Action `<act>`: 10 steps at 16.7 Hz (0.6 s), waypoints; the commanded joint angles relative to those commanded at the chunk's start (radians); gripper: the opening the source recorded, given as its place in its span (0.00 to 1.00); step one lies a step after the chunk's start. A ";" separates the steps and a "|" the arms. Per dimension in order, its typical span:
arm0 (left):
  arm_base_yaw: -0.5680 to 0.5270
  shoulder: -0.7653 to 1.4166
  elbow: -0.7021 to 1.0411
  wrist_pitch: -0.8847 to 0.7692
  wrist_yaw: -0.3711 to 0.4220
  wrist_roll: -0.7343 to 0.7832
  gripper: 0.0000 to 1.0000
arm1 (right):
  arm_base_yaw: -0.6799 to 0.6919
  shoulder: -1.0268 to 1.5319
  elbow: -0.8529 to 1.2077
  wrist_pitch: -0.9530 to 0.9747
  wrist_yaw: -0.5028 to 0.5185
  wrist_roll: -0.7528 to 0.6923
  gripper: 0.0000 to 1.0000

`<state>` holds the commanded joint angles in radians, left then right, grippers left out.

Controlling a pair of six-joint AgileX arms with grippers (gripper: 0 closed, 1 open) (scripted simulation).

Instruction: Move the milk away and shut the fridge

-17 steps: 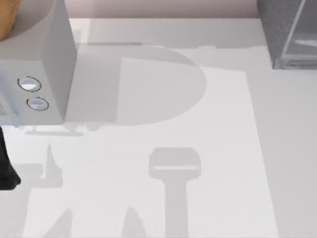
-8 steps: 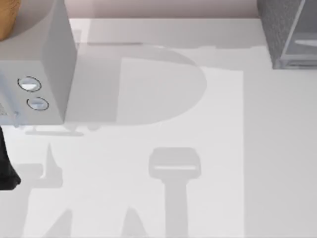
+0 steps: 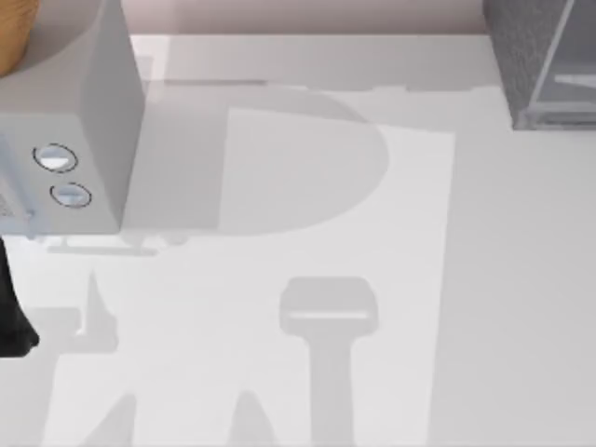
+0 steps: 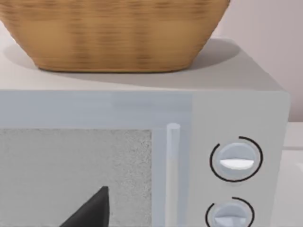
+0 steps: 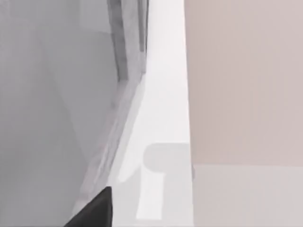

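Observation:
The milk is out of view. The fridge (image 3: 526, 65), dark grey and speckled, stands at the table's far right corner, and its paler door panel (image 3: 570, 88) runs off the edge of the top view. In the right wrist view a smooth grey fridge surface (image 5: 57, 94) lies close by, with one dark fingertip (image 5: 97, 208) of my right gripper beside it. A dark part of my left arm (image 3: 11, 321) sits at the table's left edge. One dark fingertip (image 4: 94, 208) of my left gripper points at the front of the dial box.
A light grey box with two round dials (image 3: 70, 112) stands at the far left, with a woven basket (image 4: 118, 33) on top of it. Arm and appliance shadows (image 3: 328, 317) fall across the white table (image 3: 521, 279).
The right edge of the pale patch on the table has swung to the left. My left arm and the dial box have not moved.

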<state>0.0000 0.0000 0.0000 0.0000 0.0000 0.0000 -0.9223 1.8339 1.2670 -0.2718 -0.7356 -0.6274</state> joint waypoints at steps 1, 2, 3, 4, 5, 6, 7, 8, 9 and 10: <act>0.000 0.000 0.000 0.000 0.000 0.000 1.00 | 0.030 -0.009 -0.010 0.013 0.021 0.021 1.00; 0.000 0.000 0.000 0.000 0.000 0.000 1.00 | 0.069 -0.019 -0.022 0.029 0.049 0.047 1.00; 0.000 0.000 0.000 0.000 0.000 0.000 1.00 | 0.113 -0.032 -0.037 0.048 0.082 0.078 1.00; 0.000 0.000 0.000 0.000 0.000 0.000 1.00 | 0.163 -0.046 -0.053 0.069 0.121 0.113 1.00; 0.000 0.000 0.000 0.000 0.000 0.000 1.00 | 0.218 -0.061 -0.072 0.092 0.163 0.151 1.00; 0.000 0.000 0.000 0.000 0.000 0.000 1.00 | 0.276 -0.076 -0.092 0.116 0.209 0.191 1.00; 0.000 0.000 0.000 0.000 0.000 0.000 1.00 | 0.336 -0.092 -0.112 0.141 0.257 0.234 1.00; 0.000 0.000 0.000 0.000 0.000 0.000 1.00 | 0.398 -0.107 -0.134 0.166 0.306 0.277 1.00; 0.000 0.000 0.000 0.000 0.000 0.000 1.00 | 0.461 -0.123 -0.156 0.191 0.356 0.321 1.00; 0.000 0.000 0.000 0.000 0.000 0.000 1.00 | 0.523 -0.137 -0.178 0.216 0.406 0.365 1.00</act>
<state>0.0000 0.0000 0.0000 0.0000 0.0000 0.0000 -0.3992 1.6966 1.0888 -0.0556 -0.3297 -0.2624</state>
